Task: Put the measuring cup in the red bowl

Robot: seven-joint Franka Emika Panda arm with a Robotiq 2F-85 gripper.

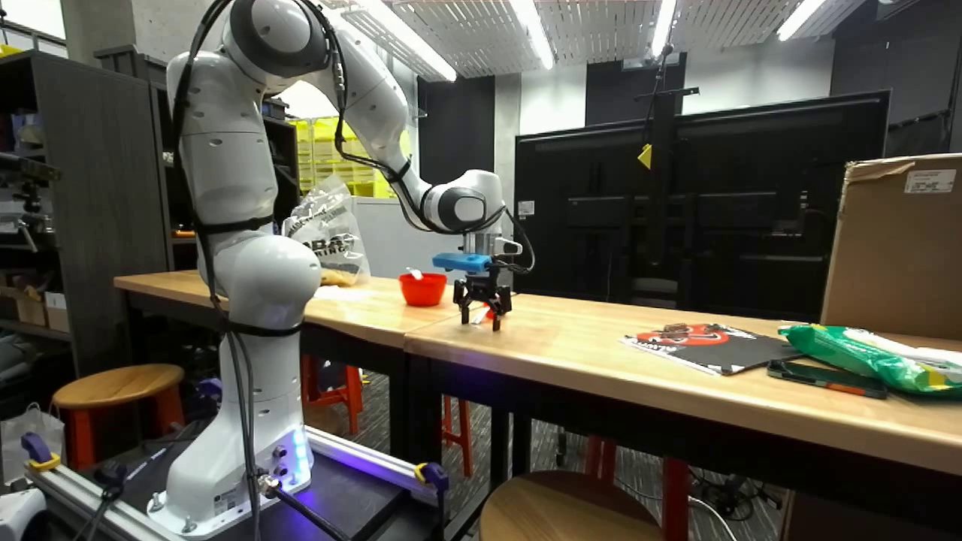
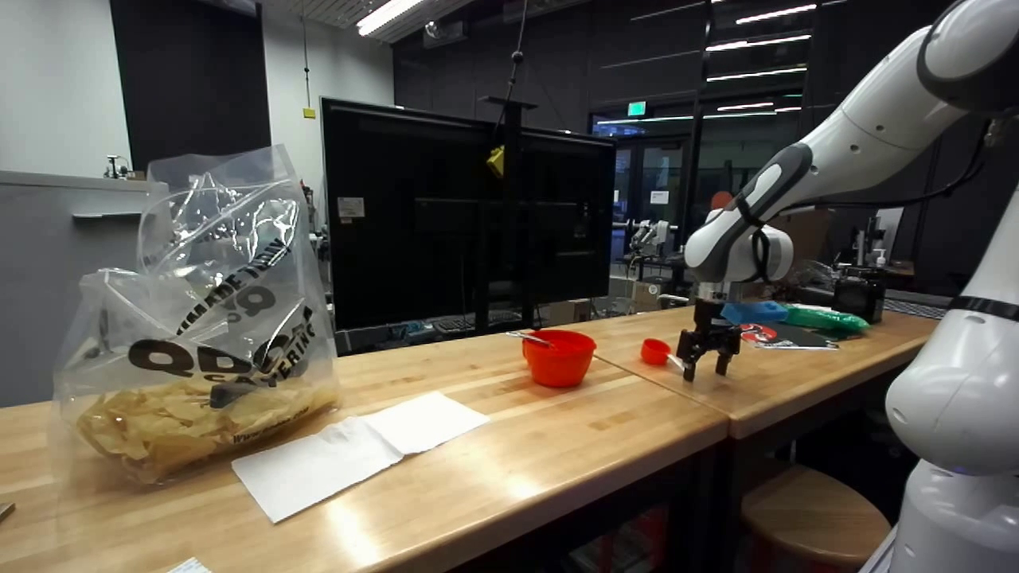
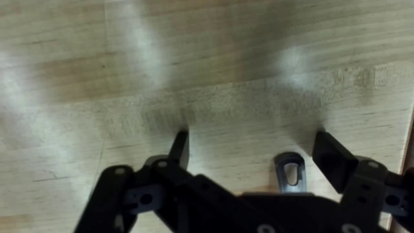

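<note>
The measuring cup (image 2: 655, 351) is small and red and rests on the table; its pale handle (image 2: 676, 362) points toward my gripper (image 2: 705, 372). In the wrist view, the handle's slotted end (image 3: 292, 188) lies between my spread fingers, closer to the right one, touching neither. The cup's bowl is hidden there behind the gripper body. My gripper (image 1: 481, 321) points down just above the wood, its jaws wide apart and holding nothing. Behind it in an exterior view, part of the red cup (image 1: 488, 309) shows. The red bowl (image 1: 422, 291) stands upright nearby with a pale utensil leaning out.
A clear bag of chips (image 2: 239, 358) and white paper sheets (image 2: 318, 469) lie beyond the red bowl. On the opposite side are a dark printed sheet (image 1: 714, 347), a green bag (image 1: 864, 357), a black device (image 1: 827, 378) and a cardboard box (image 1: 894, 248).
</note>
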